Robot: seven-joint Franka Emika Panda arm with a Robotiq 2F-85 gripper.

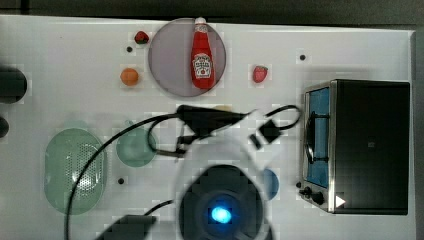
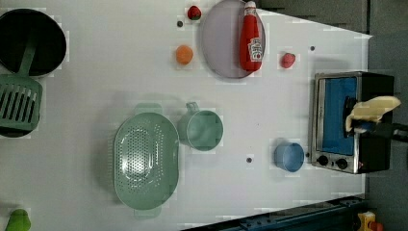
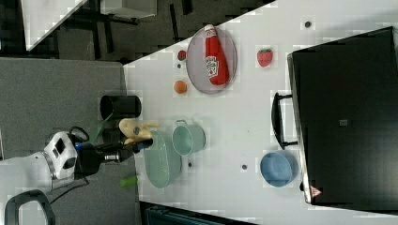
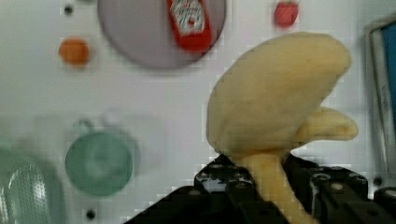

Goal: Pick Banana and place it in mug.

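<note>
Above the tabletop (image 2: 120, 72), our claw (image 4: 261, 186) is gripping the banana (image 4: 275, 107), well apart from the mug (image 4: 99, 162).

arm (image 3: 28, 171): white rounded shells, dark joint bands
wrist: black cylindrical section
gripper (image 4: 261, 191): black, blocky, with round screw heads
cable (image 1: 95, 160): black, looping alongside
base light (image 1: 221, 215): glowing blue spot in a dark round housing

A lab-style robot test bench dressed as a toy kitchen: a plain white table (image 1: 75, 75) dotted with dark fixing holes, carrying a small toaster oven (image 1: 360, 145), a ketchup bottle (image 1: 202, 55) on a grey plate (image 1: 167, 65) and plastic fruit. Beyond the table, behind the claw (image 3: 133, 140) in the right view, lie grey floor and dark framing.
</note>
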